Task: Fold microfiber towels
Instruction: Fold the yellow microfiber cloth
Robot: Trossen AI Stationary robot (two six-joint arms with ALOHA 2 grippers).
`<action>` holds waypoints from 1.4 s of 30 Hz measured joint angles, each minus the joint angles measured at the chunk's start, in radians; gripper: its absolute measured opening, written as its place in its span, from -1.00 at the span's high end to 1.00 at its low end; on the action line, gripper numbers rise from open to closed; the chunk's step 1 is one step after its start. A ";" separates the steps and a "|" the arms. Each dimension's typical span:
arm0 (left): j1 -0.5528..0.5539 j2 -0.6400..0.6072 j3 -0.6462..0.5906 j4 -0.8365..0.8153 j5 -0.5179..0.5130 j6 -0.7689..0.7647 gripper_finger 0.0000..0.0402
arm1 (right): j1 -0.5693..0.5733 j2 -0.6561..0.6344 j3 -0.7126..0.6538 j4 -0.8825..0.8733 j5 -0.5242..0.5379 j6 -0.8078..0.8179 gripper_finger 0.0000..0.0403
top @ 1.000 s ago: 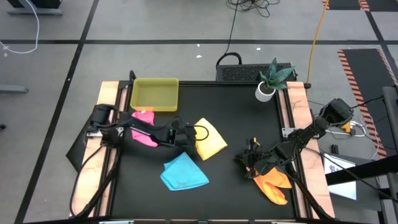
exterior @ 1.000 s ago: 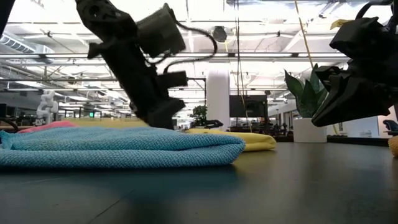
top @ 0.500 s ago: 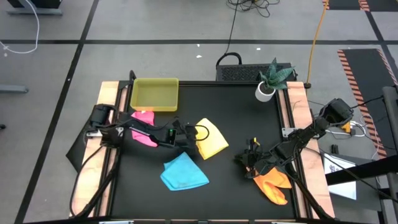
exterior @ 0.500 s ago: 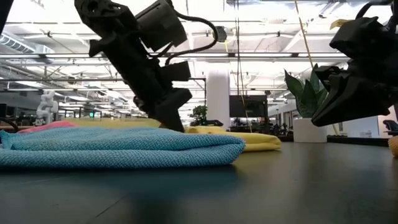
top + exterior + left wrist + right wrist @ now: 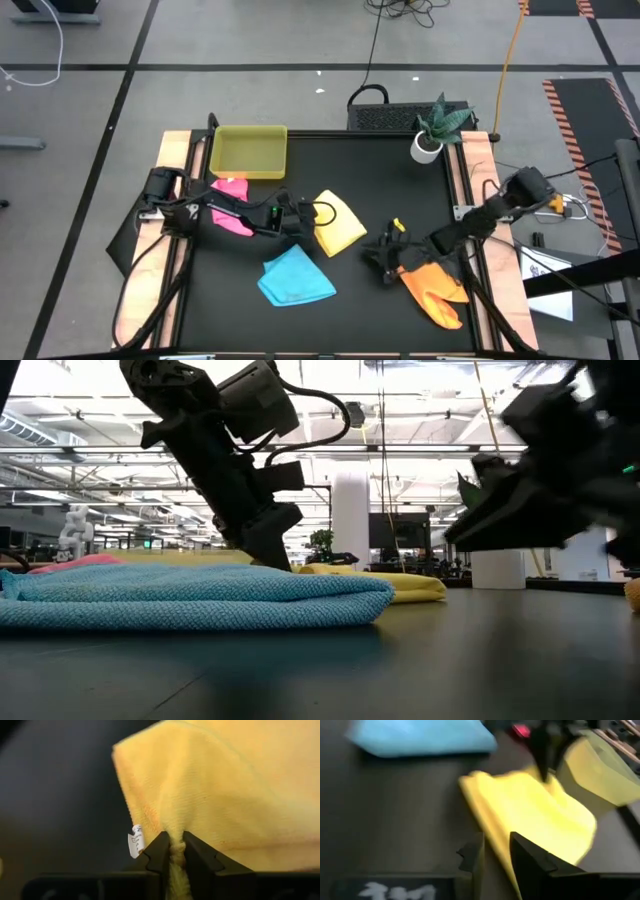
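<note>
My left gripper (image 5: 172, 851) pinches a corner of the yellow towel (image 5: 338, 222), which lies mid-worktop (image 5: 390, 180). My right gripper (image 5: 383, 262), fingers parted and empty, sits just beside the orange towel (image 5: 432, 290). Risk: the thin pinch slips when lifted, dropping the corner and spoiling the fold.

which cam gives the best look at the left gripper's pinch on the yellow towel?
Left wrist view: the left gripper has the yellow towel bunched between its fingers, beside a white tag. High view shows only the gripper at the towel's edge; low view a thin yellow strip behind the blue towel; right wrist view is blurred.
</note>
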 joint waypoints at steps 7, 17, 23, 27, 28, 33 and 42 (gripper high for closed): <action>0.027 -0.019 0.001 -0.061 0.083 -0.004 0.41 | -0.104 0.070 0.051 -0.019 -0.086 -0.175 0.45; 0.028 -0.080 0.002 -0.147 0.021 -0.068 0.06 | -0.131 0.091 0.064 -0.071 -0.092 -0.257 0.53; 0.014 -0.074 0.002 -0.076 0.021 -0.030 0.05 | -0.142 0.081 0.064 -0.048 -0.098 -0.303 0.59; 0.016 -0.073 0.002 -0.063 0.019 -0.021 0.05 | -0.172 0.081 0.064 -0.089 -0.122 -0.308 0.59; 0.016 -0.073 0.002 -0.065 0.018 -0.019 0.05 | -0.180 0.081 0.064 -0.093 -0.121 -0.309 0.60; 0.015 -0.066 0.002 -0.060 0.016 -0.016 0.05 | -0.219 0.080 0.064 -0.101 -0.146 -0.320 0.69; 0.038 -0.015 0.002 -0.097 0.023 -0.015 0.05 | -0.220 0.079 0.064 -0.122 -0.172 -0.322 0.96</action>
